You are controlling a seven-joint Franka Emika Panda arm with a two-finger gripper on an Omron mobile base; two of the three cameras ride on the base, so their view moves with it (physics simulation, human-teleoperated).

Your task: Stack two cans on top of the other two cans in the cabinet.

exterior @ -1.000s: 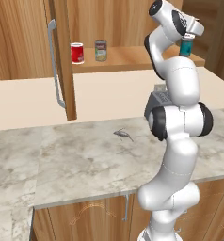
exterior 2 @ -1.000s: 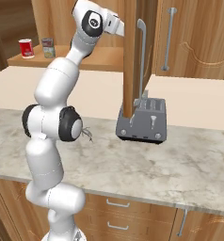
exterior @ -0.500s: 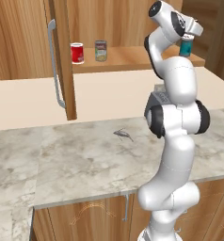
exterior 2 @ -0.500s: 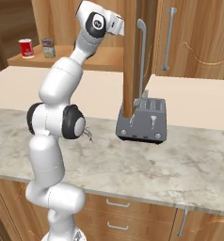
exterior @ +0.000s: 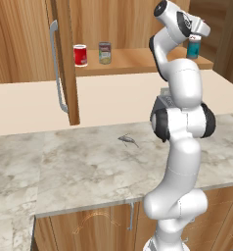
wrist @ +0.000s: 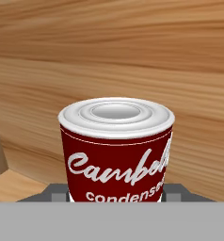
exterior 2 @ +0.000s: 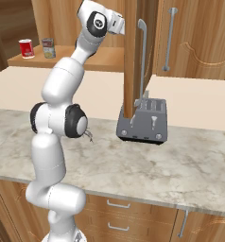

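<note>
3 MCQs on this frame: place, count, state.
1. The dark grey metal toaster stands: A on the marble counter; B inside a drawer; C on the floor.
2. Cans at the left end of the wooden shelf in the right base view: A one; B two; C four.
3. The gripper is: A open, empty; B shut on the red-and-white soup can; C shut on a mug.
Key: 1A, it sits on marble; 2B, an all-red can and a grey green-labelled can; 3B, the hand view shows it clamped.

light: bright, even | shadows: soft, faint | glare: none | focus: sharp, rendered
</note>
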